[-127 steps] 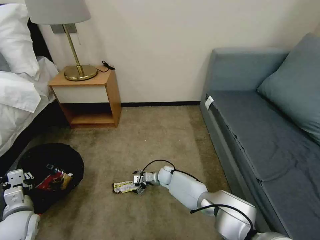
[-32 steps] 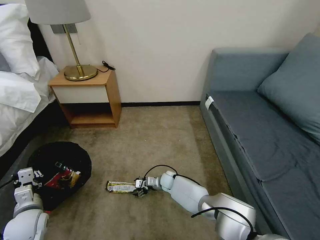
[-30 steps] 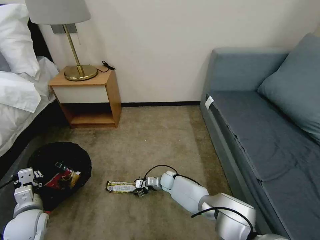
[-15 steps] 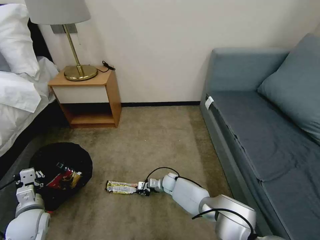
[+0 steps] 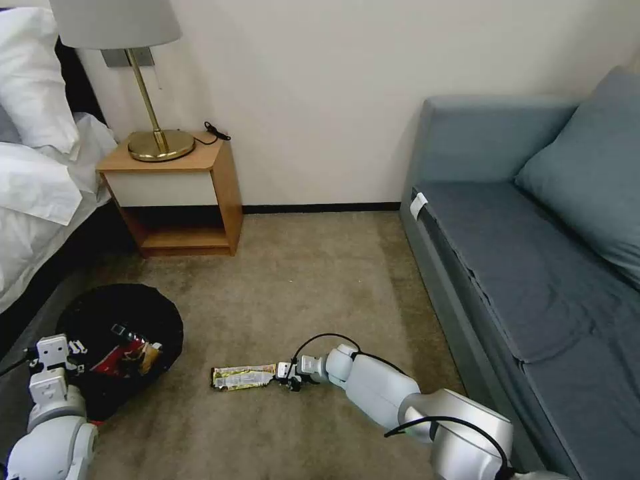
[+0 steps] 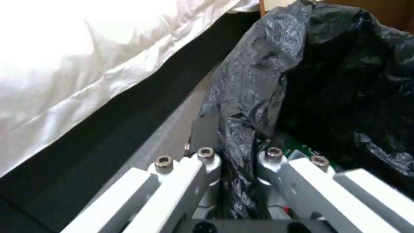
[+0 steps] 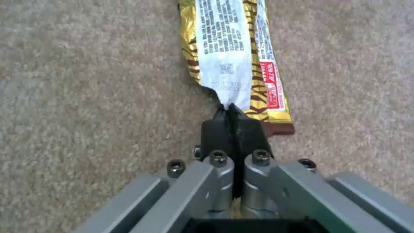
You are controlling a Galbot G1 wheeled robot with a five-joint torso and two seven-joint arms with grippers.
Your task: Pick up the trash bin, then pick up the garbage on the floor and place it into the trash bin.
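On the carpet near the sofa, one snack wrapper (image 5: 243, 377) remained to collect; other litter already lay inside the trash bin (image 5: 123, 313), whose bagged rim the left gripper (image 6: 235, 161) pinched. Pressed closed, the right gripper (image 7: 233, 121) nipped the wrapper's near end, the rest stretching away toward the bin.

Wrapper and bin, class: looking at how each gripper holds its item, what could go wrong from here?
1. The right gripper pinches only the torn end of the wrapper, which lies flat on the carpet; it may slip free or tear when lifted.
2. The left gripper is shut on the bin mainly through crinkly bag folds at the rim; the liner could pull loose or the bin tip.
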